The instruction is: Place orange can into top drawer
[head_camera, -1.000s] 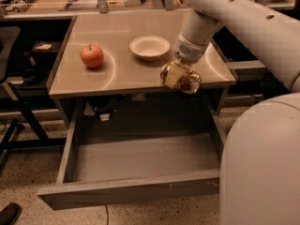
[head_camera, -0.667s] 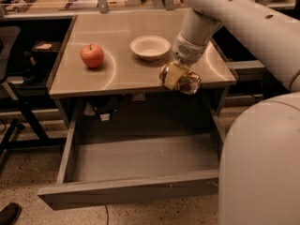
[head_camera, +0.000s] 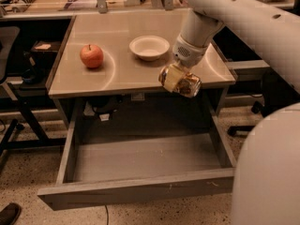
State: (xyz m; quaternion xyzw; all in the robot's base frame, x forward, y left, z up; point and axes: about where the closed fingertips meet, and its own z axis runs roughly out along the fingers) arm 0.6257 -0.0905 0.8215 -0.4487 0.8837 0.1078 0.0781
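The orange can [head_camera: 183, 81] lies on its side in my gripper [head_camera: 177, 76], which is shut on it. It hangs in the air at the table's front edge, right of centre, above the back of the top drawer. The top drawer [head_camera: 136, 194] is pulled wide open below the table; its grey inside is bare. My white arm comes down from the upper right to the can.
A red apple [head_camera: 91, 56] sits on the tabletop at the left. A white bowl [head_camera: 149, 47] sits at the table's middle, just left of my wrist. My large white body fills the lower right, beside the drawer's right end. Chair legs stand at the left.
The can and gripper have moved slightly toward the table's front edge. Apple, bowl and drawer have not moved.
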